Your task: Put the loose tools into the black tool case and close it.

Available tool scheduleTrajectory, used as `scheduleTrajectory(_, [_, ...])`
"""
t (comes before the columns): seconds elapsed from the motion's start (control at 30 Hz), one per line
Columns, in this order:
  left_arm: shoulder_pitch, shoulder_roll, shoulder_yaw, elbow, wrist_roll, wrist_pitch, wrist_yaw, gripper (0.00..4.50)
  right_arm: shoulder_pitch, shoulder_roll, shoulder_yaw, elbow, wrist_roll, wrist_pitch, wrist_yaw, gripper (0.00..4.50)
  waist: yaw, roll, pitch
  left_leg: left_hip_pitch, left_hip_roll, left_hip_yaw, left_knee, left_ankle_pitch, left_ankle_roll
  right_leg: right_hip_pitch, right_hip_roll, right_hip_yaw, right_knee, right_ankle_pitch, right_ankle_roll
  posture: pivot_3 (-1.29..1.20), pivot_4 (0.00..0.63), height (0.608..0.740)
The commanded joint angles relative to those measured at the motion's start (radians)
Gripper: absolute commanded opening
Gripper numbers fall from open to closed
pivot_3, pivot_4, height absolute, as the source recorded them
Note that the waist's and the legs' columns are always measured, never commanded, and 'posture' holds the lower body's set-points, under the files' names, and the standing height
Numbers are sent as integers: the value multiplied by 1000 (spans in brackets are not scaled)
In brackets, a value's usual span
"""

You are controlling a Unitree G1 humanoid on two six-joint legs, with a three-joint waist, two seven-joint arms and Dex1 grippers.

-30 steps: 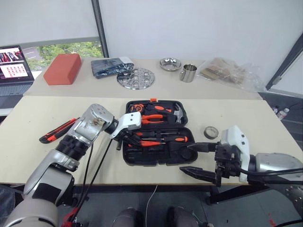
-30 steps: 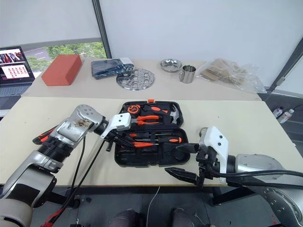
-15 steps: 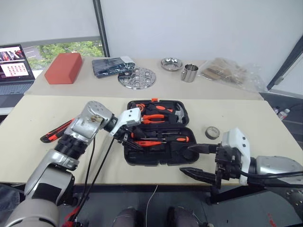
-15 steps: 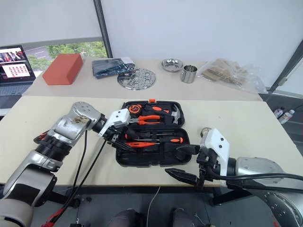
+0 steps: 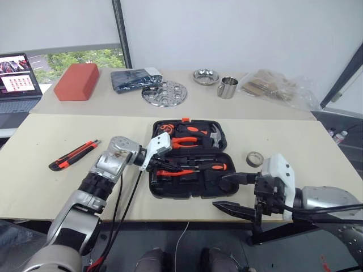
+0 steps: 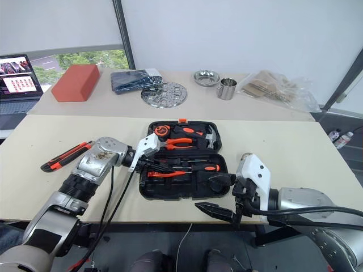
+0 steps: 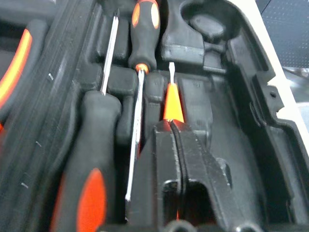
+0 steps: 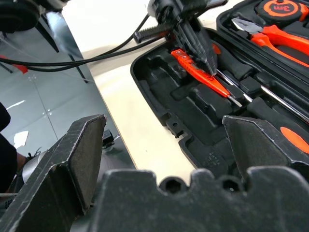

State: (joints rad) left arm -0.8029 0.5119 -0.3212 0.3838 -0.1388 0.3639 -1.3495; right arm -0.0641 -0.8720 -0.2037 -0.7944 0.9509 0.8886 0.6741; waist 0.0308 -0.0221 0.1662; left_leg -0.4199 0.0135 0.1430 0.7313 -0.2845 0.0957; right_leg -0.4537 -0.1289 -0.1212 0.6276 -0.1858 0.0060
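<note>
The black tool case [image 5: 187, 190] lies open at the table's middle. Its near half holds two black-and-orange screwdrivers [image 7: 145, 24] and the slim orange tester screwdriver [image 7: 171, 104]. My left gripper [image 6: 153, 165] is shut, its fingertips [image 8: 211, 70] down on top of the tester in its slot, with nothing between them. The orange-and-black utility knife [image 5: 74, 155] lies on the table left of the case. A small grey tape roll [image 5: 253, 158] lies to the right of the case. My right gripper [image 5: 220, 192] hangs open at the case's near right corner, holding nothing.
Pliers [image 5: 184, 140], a hammer [image 5: 214, 136] and a tape measure sit in the case's far half. On the back table stand a red-orange block [image 5: 75, 81], a laptop [image 5: 16, 79], dark cloth [image 5: 133, 79], a perforated steel plate [image 5: 164, 93], a bowl [image 5: 204, 76], a mug [image 5: 227, 87] and a plastic bag [image 5: 278, 85].
My left gripper has closed its fingers over the tester screwdriver. The right gripper has stayed where it was, still open.
</note>
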Motion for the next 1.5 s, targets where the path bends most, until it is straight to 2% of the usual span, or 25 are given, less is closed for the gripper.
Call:
scheduleTrajectory(0.03, [90,72,-54,-23,78,-68,-16,60,3,5,-13,-29,35,-9,-15,4500,-1,0,-1,1,0,0,0,0,0,1,0,0,0,0,0,0,150,734])
scheduleTrajectory(0.13, [122,110,-57,-38,89,-98,-24,60,5,3,-13,-28,45,-9,-22,4500,-9,1,-4,6,1,-1,-1,0,0,6,-1,0,-1,0,-1,0,150,734])
scheduleTrajectory(0.23, [127,109,-43,-27,84,-110,-5,60,0,4,-7,-19,50,-11,-25,4500,-9,3,-6,16,1,-2,-3,-5,0,15,-2,0,-3,-3,1,0,150,734])
scheduleTrajectory(0.3, [123,97,-13,-34,61,-102,16,60,-11,4,1,-7,49,-14,-25,4500,-7,4,-6,16,1,-3,-3,-6,0,16,-3,0,-4,-6,6,0,150,734])
scheduleTrajectory(0.47, [123,139,193,-155,-133,74,24,60,-50,12,17,23,46,-25,-19,4500,-10,3,-6,14,1,-3,-3,-5,0,14,-3,0,-3,-3,2,0,150,734])
scheduleTrajectory(0.53, [165,228,332,-192,-199,162,48,581,-111,27,46,67,21,-43,-5,4500,-21,2,-5,12,1,-3,-3,-5,-1,11,-3,0,-2,-2,-1,0,150,734])
scheduleTrajectory(0.57, [194,267,387,-207,-220,188,61,643,-141,35,58,87,12,-52,3,4500,-28,1,-5,11,2,-3,-3,-4,-2,10,-2,0,-2,-2,-1,0,150,734])
scheduleTrajectory(0.6, [232,305,438,-224,-235,211,76,1105,-173,43,70,106,7,-56,10,4500,-37,1,-4,11,2,-3,-3,-3,-3,10,-1,0,-1,-2,-1,0,150,734])
scheduleTrajectory(0.7, [413,405,594,-289,-250,246,121,2086,-267,63,110,155,8,-54,47,4500,-47,2,-4,14,3,-2,-5,-3,-4,9,0,0,-1,-3,-2,0,150,734])
scheduleTrajectory(0.8, [640,454,751,-289,-210,195,171,3254,-346,76,159,199,-14,-67,103,4500,-44,4,-3,17,1,-1,-11,-3,-5,11,-2,1,-2,-5,0,0,150,734])
scheduleTrajectory(0.83, [701,452,807,-271,-201,190,207,3510,-370,80,177,215,-24,-72,124,4500,-43,4,-3,17,1,-1,-12,-4,-5,10,-2,0,-3,-6,0,0,150,734])
scheduleTrajectory(0.87, [747,446,856,-249,-193,176,245,3996,-390,85,192,230,-34,-77,142,4500,-41,3,-3,16,1,-1,-12,-4,-6,10,-2,0,-3,-6,-1,0,150,734])
scheduleTrajectory(0.93, [824,441,924,-217,-189,140,281,4366,-422,94,220,260,-57,-88,178,4500,-28,1,-2,14,1,-3,-12,-5,-8,9,-3,-2,-4,-7,-1,0,150,734])
scheduleTrajectory(1.0, [881,449,958,-199,-187,92,279,4366,-447,103,248,289,-81,-99,216,4500,-18,1,-2,14,1,-3,-13,-9,-15,5,-5,-2,-4,-7,-2,0,150,734])
scheduleTrajectory(1.13, [812,511,919,-110,-172,33,269,4366,-471,113,286,318,-122,-120,277,4500,-3,1,-2,13,-1,-2,-13,-11,-18,1,-11,-3,-4,-7,-2,0,150,734])
scheduleTrajectory(1.3, [478,610,663,165,-44,-33,233,4366,-480,129,285,324,-147,-126,287,4500,6,-1,-3,12,-1,0,-13,-9,-21,-1,-8,-3,-1,-4,-5,0,150,734])
scheduleTrajectory(1.43, [250,608,475,374,83,-122,199,4366,-444,113,247,277,-118,-101,284,4500,-7,-1,-4,10,-1,7,-14,-8,-21,0,-2,-1,1,-3,-4,0,150,734])
scheduleTrajectory(1.5, [150,590,398,481,146,-147,208,4366,-419,102,227,247,-103,-95,281,4500,-15,-2,-4,9,-1,9,-14,-3,-11,-1,0,-2,3,-3,-4,0,150,734])
